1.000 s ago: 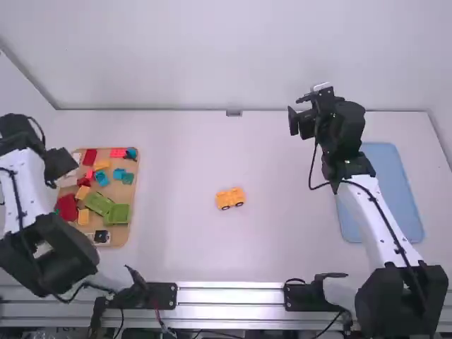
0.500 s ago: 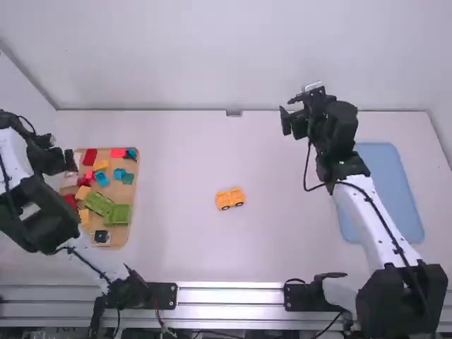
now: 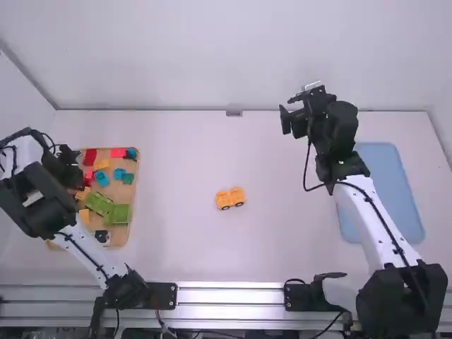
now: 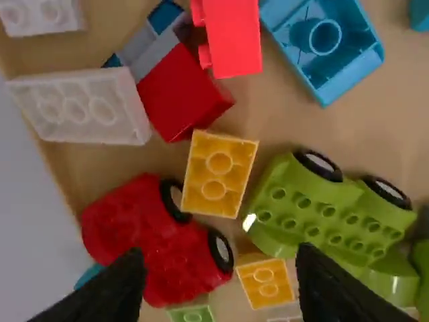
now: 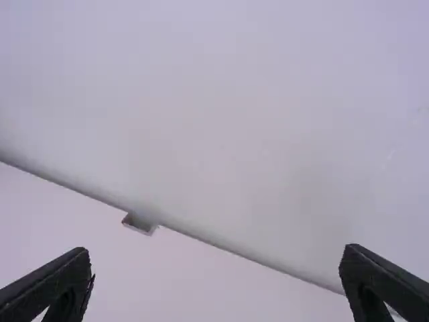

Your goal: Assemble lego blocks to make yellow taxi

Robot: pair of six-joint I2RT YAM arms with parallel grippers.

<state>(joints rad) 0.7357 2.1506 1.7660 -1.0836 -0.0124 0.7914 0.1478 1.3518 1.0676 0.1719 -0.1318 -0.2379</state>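
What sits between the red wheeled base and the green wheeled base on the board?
In the left wrist view, a yellow brick and another yellow brick lie between red base and green base.

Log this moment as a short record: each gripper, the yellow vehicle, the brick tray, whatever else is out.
Left gripper: jaws open, above the tray
Right gripper: jaws open, raised, nothing between them
Yellow vehicle: mid-table, apart from both grippers
Tray contents: loose bricks, including a yellow brick, plus a red wheeled piece and a green wheeled piece
Blue mat: on the table's right side
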